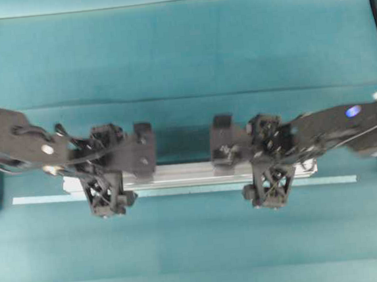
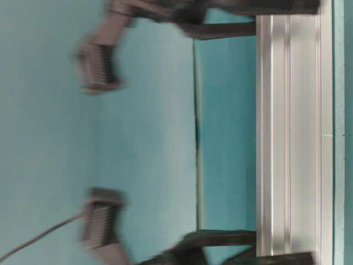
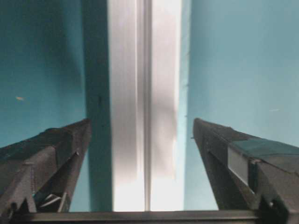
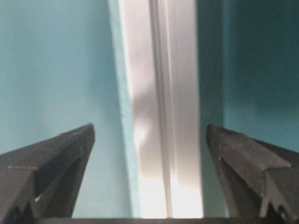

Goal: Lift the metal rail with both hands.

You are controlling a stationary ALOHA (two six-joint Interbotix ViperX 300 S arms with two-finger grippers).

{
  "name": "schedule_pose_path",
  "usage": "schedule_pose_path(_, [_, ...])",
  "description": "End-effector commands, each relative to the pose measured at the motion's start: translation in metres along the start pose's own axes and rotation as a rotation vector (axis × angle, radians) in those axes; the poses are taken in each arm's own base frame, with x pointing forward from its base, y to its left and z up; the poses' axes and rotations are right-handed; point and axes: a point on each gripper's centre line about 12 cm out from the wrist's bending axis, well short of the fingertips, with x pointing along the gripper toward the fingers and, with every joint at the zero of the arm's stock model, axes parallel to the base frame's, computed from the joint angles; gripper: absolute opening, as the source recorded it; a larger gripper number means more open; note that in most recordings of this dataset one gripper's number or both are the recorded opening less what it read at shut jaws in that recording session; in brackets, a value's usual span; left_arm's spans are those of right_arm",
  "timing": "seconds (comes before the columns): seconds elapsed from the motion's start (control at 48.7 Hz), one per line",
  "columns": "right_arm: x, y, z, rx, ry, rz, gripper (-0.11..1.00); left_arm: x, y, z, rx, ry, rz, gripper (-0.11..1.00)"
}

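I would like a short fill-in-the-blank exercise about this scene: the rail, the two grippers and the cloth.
1. The metal rail lies on a cloth of ____ colour.
2. In its wrist view, the left gripper has its jaws ____, one on each side of the rail.
3. The right gripper is ____ too, and it grips nothing.
4. A thin pale strip lies ____ to the rail.

Missing words: teal; open; open; parallel

black lattice pincers, seemingly cabled
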Motion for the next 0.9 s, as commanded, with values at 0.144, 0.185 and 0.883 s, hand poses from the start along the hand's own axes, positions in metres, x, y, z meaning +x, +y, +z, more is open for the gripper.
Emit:
schedule_pose_path(0.144, [-0.063, -0.007, 0.020, 0.029, -0.199, 0.009, 0.94, -0.061, 0.000, 0.024, 0.002, -0.196, 0.001, 0.97])
schedule_pose_path(0.185, [-0.074, -0.007, 0.022, 0.031, -0.232, 0.010, 0.94, -0.071, 0.000, 0.026, 0.002, -0.226, 0.001, 0.97])
schedule_pose_path(0.883, [-0.203, -0.011, -0.014, 0.030, -0.831, 0.054, 0.94, -0.193, 0.002, 0.021, -0.018, -0.627, 0.002, 0.96])
